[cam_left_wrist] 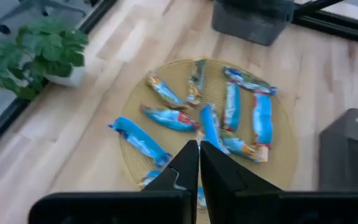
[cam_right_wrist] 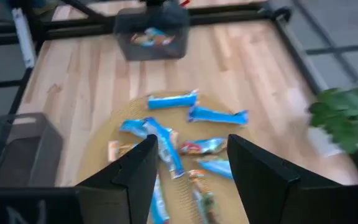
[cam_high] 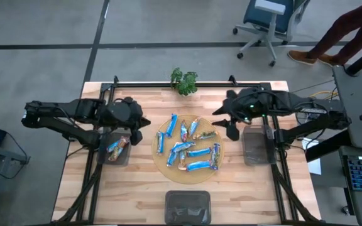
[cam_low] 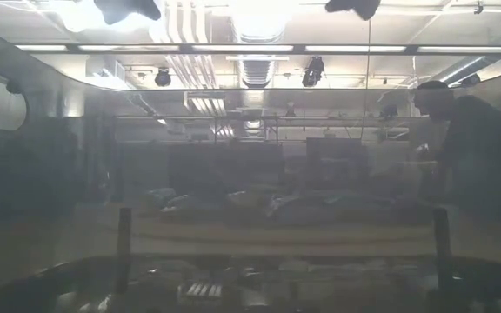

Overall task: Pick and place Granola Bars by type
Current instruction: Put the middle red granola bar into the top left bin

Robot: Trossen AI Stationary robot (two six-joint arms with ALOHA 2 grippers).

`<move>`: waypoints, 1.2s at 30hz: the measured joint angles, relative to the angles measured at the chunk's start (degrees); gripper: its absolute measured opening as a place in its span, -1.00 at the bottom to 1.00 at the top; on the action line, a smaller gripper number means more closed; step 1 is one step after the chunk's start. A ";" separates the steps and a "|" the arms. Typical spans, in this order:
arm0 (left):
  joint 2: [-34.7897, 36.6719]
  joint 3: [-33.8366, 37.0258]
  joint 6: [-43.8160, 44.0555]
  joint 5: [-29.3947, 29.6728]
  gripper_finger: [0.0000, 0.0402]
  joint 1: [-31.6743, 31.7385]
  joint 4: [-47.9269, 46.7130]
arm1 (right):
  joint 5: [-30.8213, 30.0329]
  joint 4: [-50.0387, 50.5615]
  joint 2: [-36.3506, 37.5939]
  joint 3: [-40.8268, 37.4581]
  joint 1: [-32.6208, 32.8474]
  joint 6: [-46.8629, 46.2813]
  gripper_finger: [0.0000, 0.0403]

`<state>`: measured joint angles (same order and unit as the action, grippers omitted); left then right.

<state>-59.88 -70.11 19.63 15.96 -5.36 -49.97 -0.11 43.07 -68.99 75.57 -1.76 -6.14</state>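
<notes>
Several blue foil Granola Bars lie scattered on a round woven mat in the middle of the table, some with orange or red markings. Two more bars rest in the grey bin on the left. My left gripper hangs shut and empty above the mat's left edge; its own view shows the shut left gripper over the bars. My right gripper hangs open above the mat's far right edge, and the right gripper has nothing between its fingers, with the bars below.
A grey bin stands right of the mat and another bin at the near edge. A small potted plant sits at the far edge. A person and an office chair are beyond the table's far right.
</notes>
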 joint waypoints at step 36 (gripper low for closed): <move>0.11 0.07 -4.53 3.47 -1.00 -0.01 -5.99 | 9.06 5.88 -32.70 1.02 3.02 12.32 0.07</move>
<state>-59.77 -70.04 15.09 19.43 -5.37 -55.96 8.95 48.95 -101.70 76.60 1.26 6.18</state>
